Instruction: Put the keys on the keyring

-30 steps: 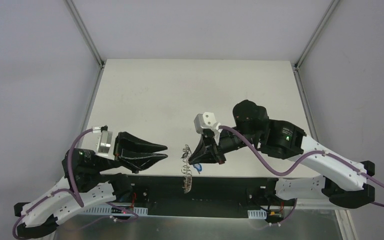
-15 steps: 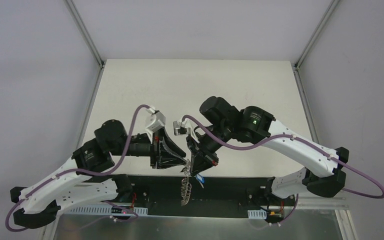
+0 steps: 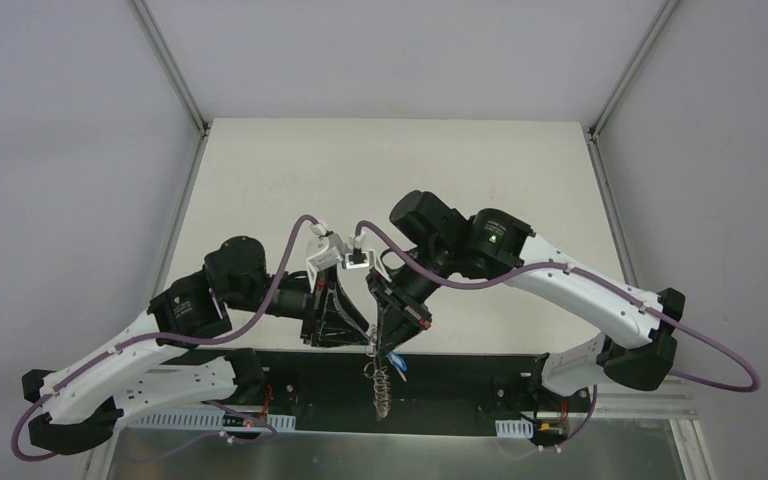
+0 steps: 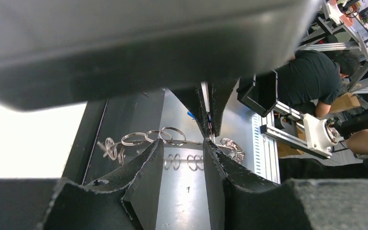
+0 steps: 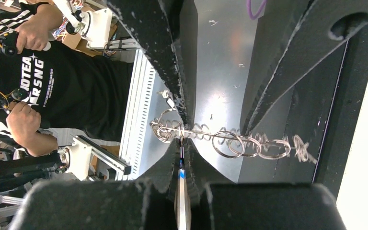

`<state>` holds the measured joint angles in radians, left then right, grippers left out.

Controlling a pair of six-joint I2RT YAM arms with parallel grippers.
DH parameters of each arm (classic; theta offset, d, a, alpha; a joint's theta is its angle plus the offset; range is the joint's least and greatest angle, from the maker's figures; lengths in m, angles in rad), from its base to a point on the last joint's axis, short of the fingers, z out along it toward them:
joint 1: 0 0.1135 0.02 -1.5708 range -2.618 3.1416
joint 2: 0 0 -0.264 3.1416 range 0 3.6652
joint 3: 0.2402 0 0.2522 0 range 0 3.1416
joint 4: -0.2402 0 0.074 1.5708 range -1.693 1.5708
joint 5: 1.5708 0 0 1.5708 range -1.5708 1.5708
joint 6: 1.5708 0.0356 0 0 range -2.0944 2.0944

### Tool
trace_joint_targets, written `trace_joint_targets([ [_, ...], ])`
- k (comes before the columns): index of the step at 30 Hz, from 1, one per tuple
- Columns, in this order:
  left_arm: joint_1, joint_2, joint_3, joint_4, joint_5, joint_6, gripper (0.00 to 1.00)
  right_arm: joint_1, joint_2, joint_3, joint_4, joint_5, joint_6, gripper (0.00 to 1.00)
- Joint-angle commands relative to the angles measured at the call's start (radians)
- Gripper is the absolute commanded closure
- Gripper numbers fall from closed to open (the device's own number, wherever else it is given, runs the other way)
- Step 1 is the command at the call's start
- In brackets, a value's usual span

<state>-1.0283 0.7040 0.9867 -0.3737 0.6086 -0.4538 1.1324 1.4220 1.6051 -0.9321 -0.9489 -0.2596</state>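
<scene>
Just off the near edge of the desk, in the lower middle of the overhead view, the keyring hangs as a string of wire loops from the point where both arms meet.

The step in hand, as judged, is the left gripper taking a second hold on the ring. Close your left jaws slowly, and only once a wire loop sits squarely between the pads. Hold the right arm motionless, since any twist would likely swing the dangling loops out of the gap.

Left wrist view, near to far:
- Your left jaws stand partly apart at bottom centre, holding nothing.
- The keyring crosses just past their tips, running left to right.
- Behind it the right gripper comes down from the top edge, its jaws pressed together on the ring at frame centre.
- The blue key shows beyond as a small patch of its tag.

Right wrist view: a blue sliver lies in the seam of the closed jaws. You cannot tell whether it is pinched as well.
</scene>
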Motion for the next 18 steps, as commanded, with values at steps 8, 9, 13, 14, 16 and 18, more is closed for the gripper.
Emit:
trace_joint_targets([
  [8, -0.006, -0.027, 0.035, -0.012, 0.031, -0.013, 0.65, -0.013, -0.014, -0.059, 0.123, -0.022, 0.052, 1.0],
  [9, -0.006, -0.034, 0.035, -0.012, 0.028, -0.015, 0.65, -0.016, -0.02, -0.072, 0.141, -0.018, 0.059, 1.0],
  [13, -0.006, -0.05, 0.029, -0.011, 0.011, -0.02, 0.65, -0.017, -0.037, -0.116, 0.225, 0.0, 0.114, 1.0],
  [14, -0.006, -0.048, 0.029, -0.011, 0.014, -0.022, 0.65, -0.017, -0.037, -0.117, 0.237, 0.003, 0.12, 1.0],
  [16, -0.006, -0.043, 0.026, -0.011, 0.018, -0.027, 0.65, -0.018, -0.039, -0.117, 0.257, 0.011, 0.134, 1.0],
  [18, -0.006, -0.044, 0.021, -0.011, 0.018, -0.029, 0.66, -0.017, -0.042, -0.114, 0.263, 0.007, 0.135, 1.0],
])
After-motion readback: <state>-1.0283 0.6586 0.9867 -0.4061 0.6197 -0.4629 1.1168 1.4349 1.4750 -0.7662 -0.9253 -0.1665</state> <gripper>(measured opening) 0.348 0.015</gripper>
